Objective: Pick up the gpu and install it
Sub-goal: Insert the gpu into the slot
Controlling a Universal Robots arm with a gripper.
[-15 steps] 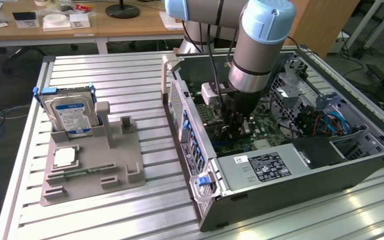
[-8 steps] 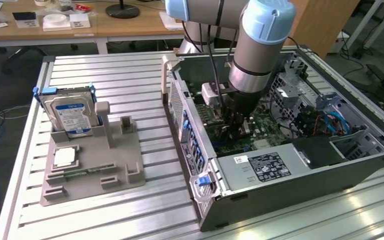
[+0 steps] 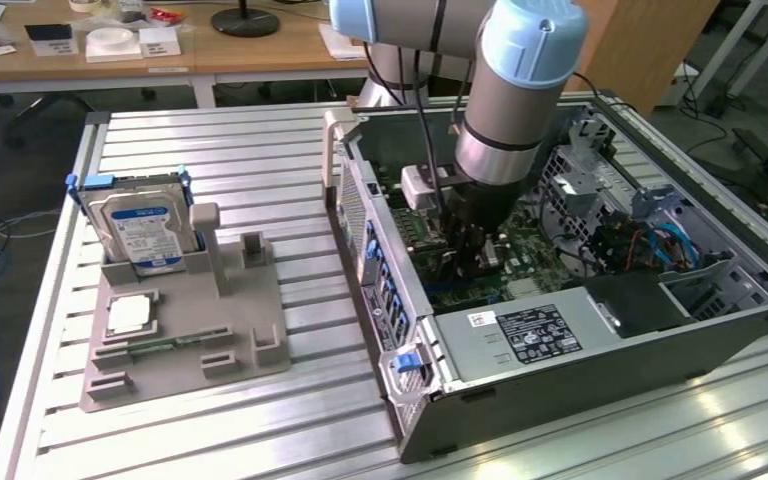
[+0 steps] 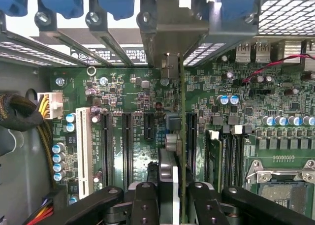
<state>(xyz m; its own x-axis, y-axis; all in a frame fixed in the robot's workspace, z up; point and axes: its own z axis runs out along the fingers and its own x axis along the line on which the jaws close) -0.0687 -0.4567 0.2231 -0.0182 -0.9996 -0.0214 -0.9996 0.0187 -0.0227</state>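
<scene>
My gripper (image 4: 172,198) is down inside the open computer case (image 3: 357,205), shut on the gpu (image 4: 169,168). The card is seen edge-on in the wrist view, a thin dark board clamped between the two black fingers (image 4: 144,195). Its metal bracket (image 4: 170,38) reaches the case's rear slot openings. It stands upright over the green motherboard (image 4: 128,97), in line with a long black expansion slot (image 4: 191,136); I cannot tell whether it is seated. In the exterior view the gripper (image 3: 475,255) hangs low over the board, hiding most of the card.
A grey fixture tray (image 3: 231,335) on the exterior view's left holds a silver hard drive (image 3: 144,230) and a small processor chip (image 3: 131,315). The power supply (image 3: 531,332), drive cage (image 3: 704,290), cable bundle (image 4: 19,112) and open processor socket (image 4: 278,188) crowd the case.
</scene>
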